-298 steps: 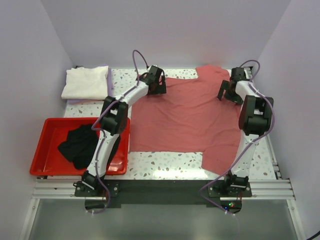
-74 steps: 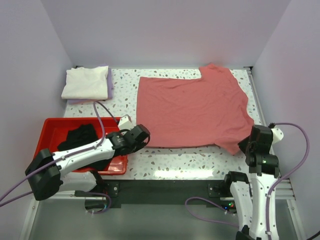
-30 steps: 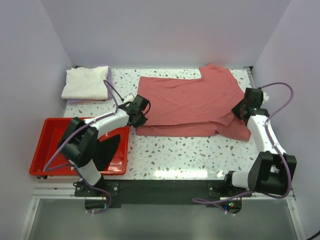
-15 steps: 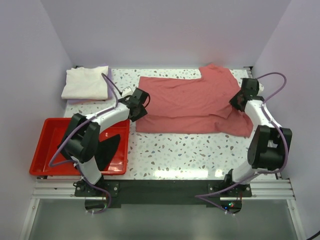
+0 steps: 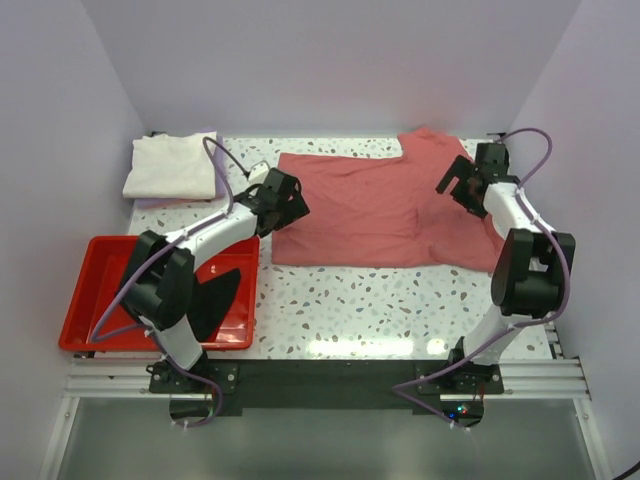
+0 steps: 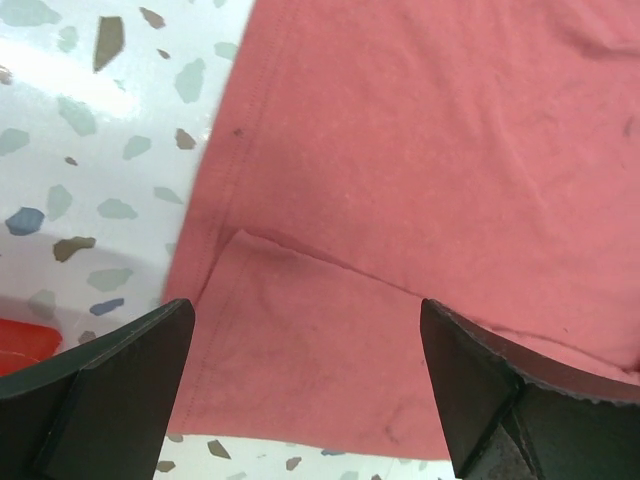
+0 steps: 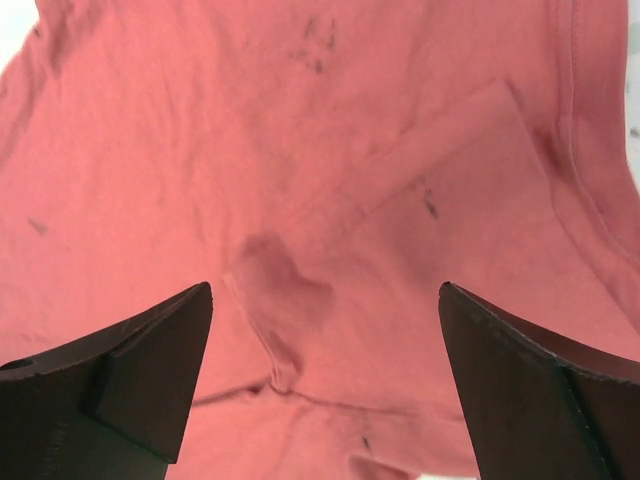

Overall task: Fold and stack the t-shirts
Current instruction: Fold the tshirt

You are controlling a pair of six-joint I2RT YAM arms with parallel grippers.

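A salmon t-shirt (image 5: pixel 380 210) lies on the table with its near part folded over onto the rest. My left gripper (image 5: pixel 291 203) hangs open over the fold's left end, nothing between its fingers; in the left wrist view the folded flap's edge (image 6: pixel 320 265) lies between the open jaws of my left gripper (image 6: pixel 310 400). My right gripper (image 5: pixel 452 185) stands open over the shirt's right side near the sleeve; the right wrist view shows only wrinkled salmon cloth (image 7: pixel 280 290) beneath my right gripper (image 7: pixel 325 385). A cream-white folded shirt (image 5: pixel 172 165) rests on a lavender one (image 5: pixel 217 168).
A red tray (image 5: pixel 85 310) at the near left holds a black shirt (image 5: pixel 215 290), partly hidden by my left arm. Walls close in the table at the left, back and right. Speckled tabletop (image 5: pixel 370 310) shows in front of the salmon shirt.
Both grippers were shut on the shirt's near hem, carried it toward the back, then opened and let go. The folded flap now lies flat on the shirt.
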